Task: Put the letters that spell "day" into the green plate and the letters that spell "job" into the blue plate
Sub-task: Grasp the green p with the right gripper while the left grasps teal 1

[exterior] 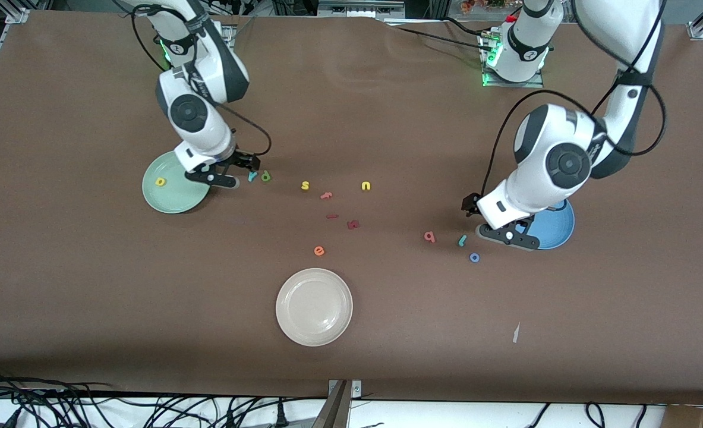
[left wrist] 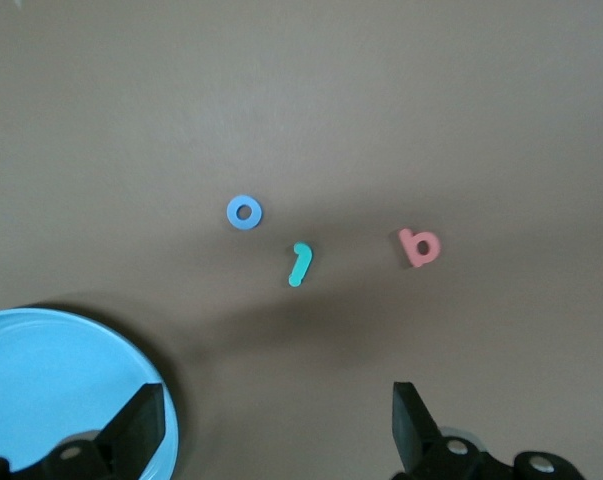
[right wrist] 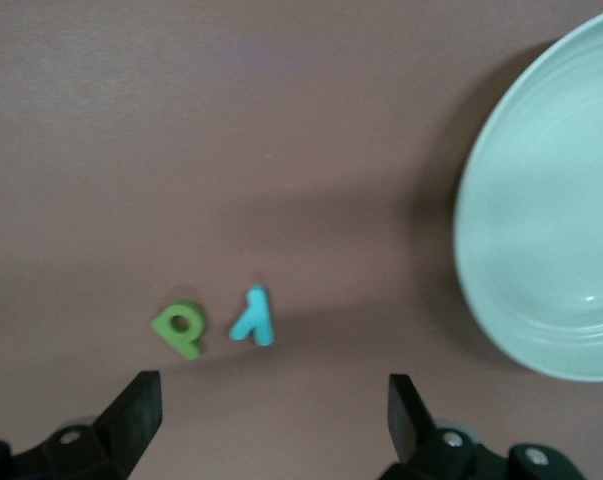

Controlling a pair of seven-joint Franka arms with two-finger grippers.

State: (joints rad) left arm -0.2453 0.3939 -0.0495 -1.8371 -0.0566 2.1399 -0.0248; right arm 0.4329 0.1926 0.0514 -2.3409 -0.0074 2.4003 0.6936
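The green plate (exterior: pixel 176 199) lies at the right arm's end of the table with the yellow letter (exterior: pixel 160 182) in it. My right gripper (exterior: pixel 223 178) hangs open and empty by its rim (right wrist: pixel 551 230), close to the green "d" (exterior: pixel 265 176) (right wrist: pixel 179 329) and the teal "y" (exterior: pixel 252 176) (right wrist: pixel 253 318). The blue plate (exterior: pixel 556 229) (left wrist: pixel 51 380) sits at the left arm's end. My left gripper (exterior: pixel 508 236) (left wrist: pixel 278 400) stands open and empty over its edge. On the table beside it lie the pink "b" (exterior: pixel 429 236) (left wrist: pixel 419 247), the teal "j" (exterior: pixel 462 240) (left wrist: pixel 299 264) and the blue "o" (exterior: pixel 474 257) (left wrist: pixel 244 212).
A cream-white plate (exterior: pixel 314 307) lies nearer the front camera, mid-table. Scattered between the two arms are a yellow "s" (exterior: pixel 305 185), a yellow "u" (exterior: pixel 366 186), an orange "e" (exterior: pixel 319 251) and dark red pieces (exterior: pixel 353 224).
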